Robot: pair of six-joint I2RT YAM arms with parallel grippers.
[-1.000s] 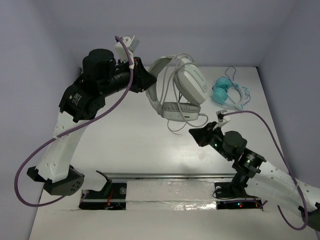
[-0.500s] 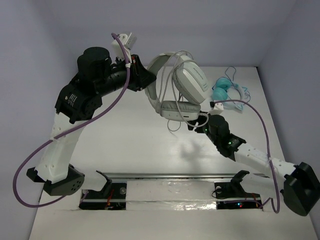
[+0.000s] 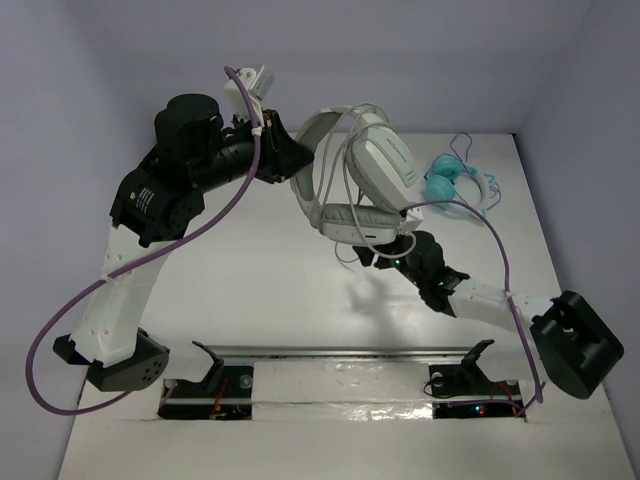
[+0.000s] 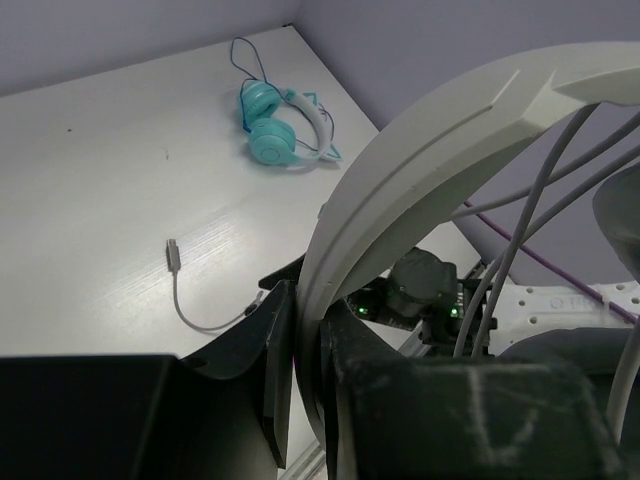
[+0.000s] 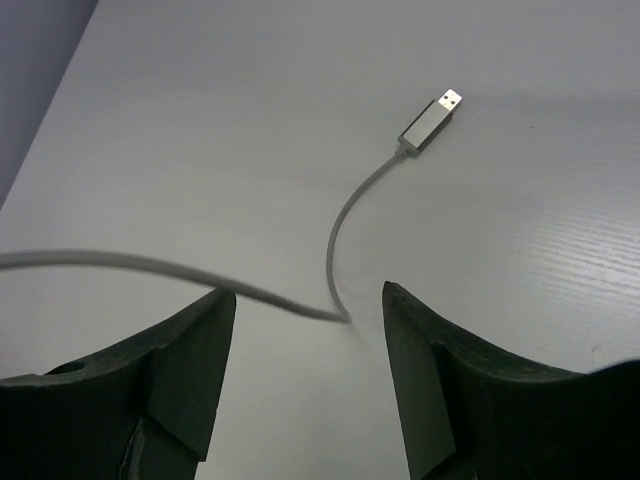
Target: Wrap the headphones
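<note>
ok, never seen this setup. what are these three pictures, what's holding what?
Two robot arms are bolted at the near edge of a white table. One picture looks down from above and behind; the other two come from a camera on each wrist. The left gripper is shut on the headband of the white headphones, holding them above the table. Their grey cable trails down, USB plug lying on the table. The right gripper is open over that loose end, gripping nothing. Teal headphones lie far right.

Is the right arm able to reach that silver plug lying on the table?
Probably yes: the right gripper is open over the grey cable, and the USB plug lies just ahead on the table, nothing between.
</note>
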